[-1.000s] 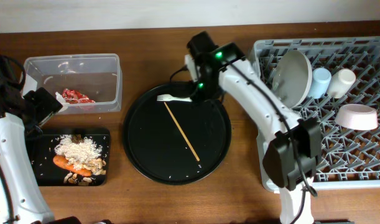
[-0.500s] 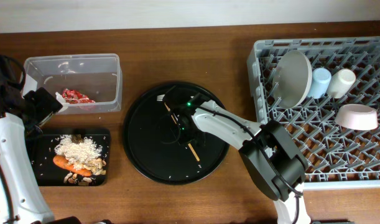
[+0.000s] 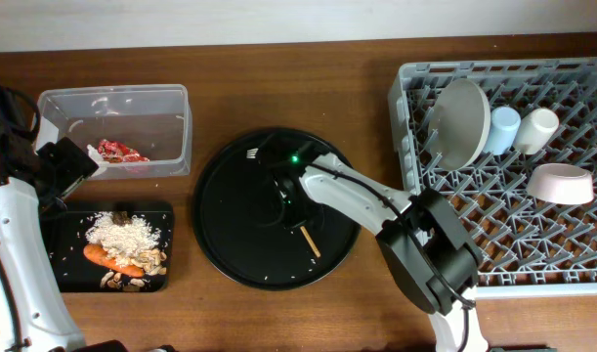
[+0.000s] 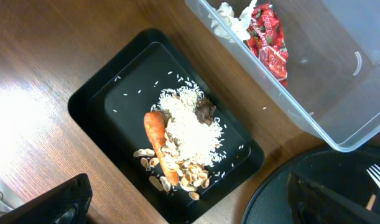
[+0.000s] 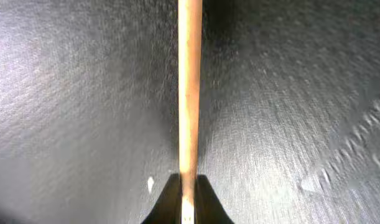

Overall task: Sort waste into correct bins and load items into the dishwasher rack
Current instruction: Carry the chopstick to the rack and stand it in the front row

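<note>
Right tool [image 5: 188, 198] is down on the round tray [image 3: 230, 240], tips pinched tight on the chopstick [image 5: 190, 93], one either side, roughly mid-length with the lower end poking out. Thin, stiff, light, smooth wood, so it'll likely swivel or slip if held off-centre, and a mid-length hold looks right. Fork [image 3: 254, 153] lies just beyond, near the rim. Left tool [image 3: 71, 164] hangs beside the tub [image 3: 171, 93]; wide open
</note>
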### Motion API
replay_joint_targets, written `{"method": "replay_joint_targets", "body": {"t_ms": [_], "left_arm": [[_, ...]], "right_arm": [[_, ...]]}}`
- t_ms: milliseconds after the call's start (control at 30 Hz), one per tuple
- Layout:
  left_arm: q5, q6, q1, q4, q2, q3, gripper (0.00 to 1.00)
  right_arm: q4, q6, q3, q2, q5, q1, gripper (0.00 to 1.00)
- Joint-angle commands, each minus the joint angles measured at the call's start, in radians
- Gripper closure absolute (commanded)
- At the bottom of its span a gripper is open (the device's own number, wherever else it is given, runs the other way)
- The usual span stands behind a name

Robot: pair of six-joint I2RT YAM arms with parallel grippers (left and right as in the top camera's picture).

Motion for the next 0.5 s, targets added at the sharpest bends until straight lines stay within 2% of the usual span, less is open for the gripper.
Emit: {"method": "replay_joint_targets", "body": {"t_ms": [0, 67, 167, 233, 367, 467], "left_arm": [[-0.004, -0.013, 0.004, 0.002, -0.003, 0.008, 0.01], [-0.004, -0.013, 0.004, 0.002, -0.003, 0.008, 0.01], [-0.004, -0.013, 0.004, 0.002, -0.003, 0.008, 0.01], [-0.004, -0.013, 0.004, 0.002, -0.003, 0.008, 0.01], [-0.004, -0.013, 0.004, 0.002, -0.003, 0.008, 0.01], [-0.004, -0.013, 0.004, 0.002, -0.003, 0.008, 0.01]], "right_arm": [[-0.083, 0.008, 0.155, -0.079, -0.01, -0.037, 0.96], [-0.17, 0.004, 0.237, -0.136, 0.006, -0.11, 0.96], [-0.237, -0.098, 0.302, -0.212, 0.02, -0.267, 0.96], [-0.259, -0.159, 0.318, -0.253, 0.019, -0.423, 0.96], [-0.261, -0.259, 0.316, -0.232, 0.018, -0.682, 0.96], [-0.274, -0.315, 0.3, -0.195, -0.052, -0.752, 0.96]]}}
